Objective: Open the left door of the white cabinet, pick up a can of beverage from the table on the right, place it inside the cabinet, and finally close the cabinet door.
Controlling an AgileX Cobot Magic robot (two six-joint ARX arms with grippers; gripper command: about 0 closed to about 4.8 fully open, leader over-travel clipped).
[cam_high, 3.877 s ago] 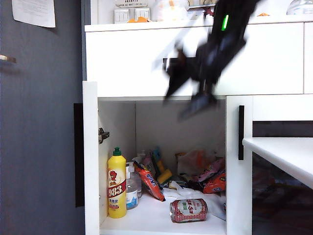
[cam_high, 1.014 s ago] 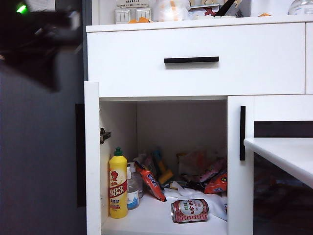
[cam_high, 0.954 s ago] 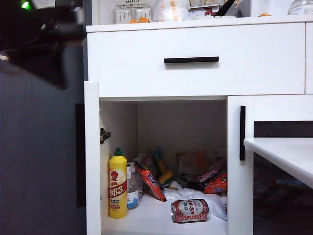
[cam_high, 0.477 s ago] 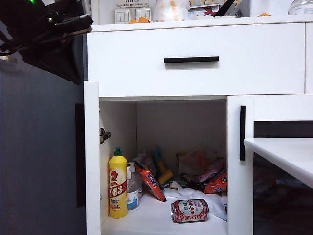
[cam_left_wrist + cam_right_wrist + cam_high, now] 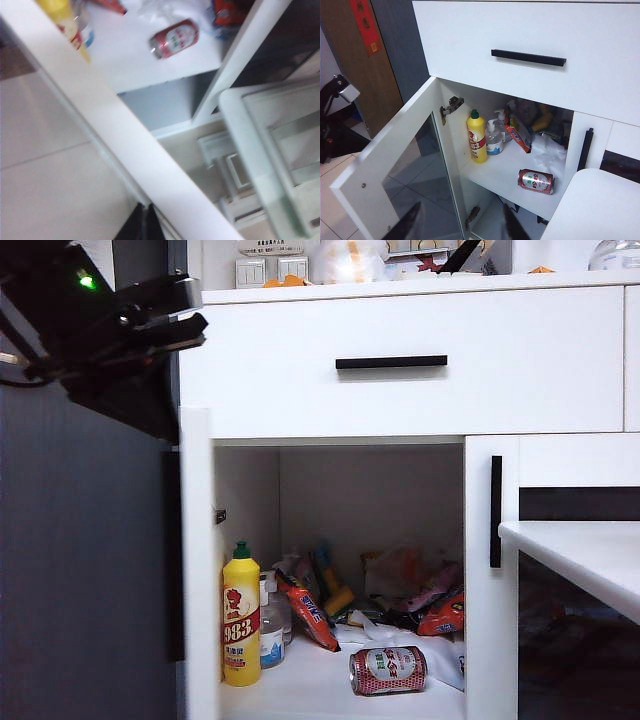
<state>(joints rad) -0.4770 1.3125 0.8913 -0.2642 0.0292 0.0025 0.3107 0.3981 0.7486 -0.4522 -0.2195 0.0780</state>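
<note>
1. Two arms, seen from three viewpoints, before the white cabinet [image 5: 400, 370] with its wide drawer above.
2. Left door [image 5: 385, 170] swung outward on its hinge, dark glass pane facing the floor side; seen edge-on in the exterior view [image 5: 198, 570].
3. Can of beverage [image 5: 387, 670] lying on its side on the cabinet shelf [image 5: 495, 172], near the shelf's front edge, toward the right-hand door; also visible from the left wrist [image 5: 174, 38] and right wrist [image 5: 536, 181].
4. Yellow bottle [image 5: 240, 615] upright at the shelf's left front corner, well apart from the can.
5. Left gripper [image 5: 165, 315] high, outside the open door near the cabinet's upper left corner; jaws clenched, grasping nothing visible.
6. Right gripper [image 5: 460, 225] held back at a distance from the cabinet opening; jaws parted, holding nothing.
7. Worktop [image 5: 590, 555] at right, bare where visible.
</note>
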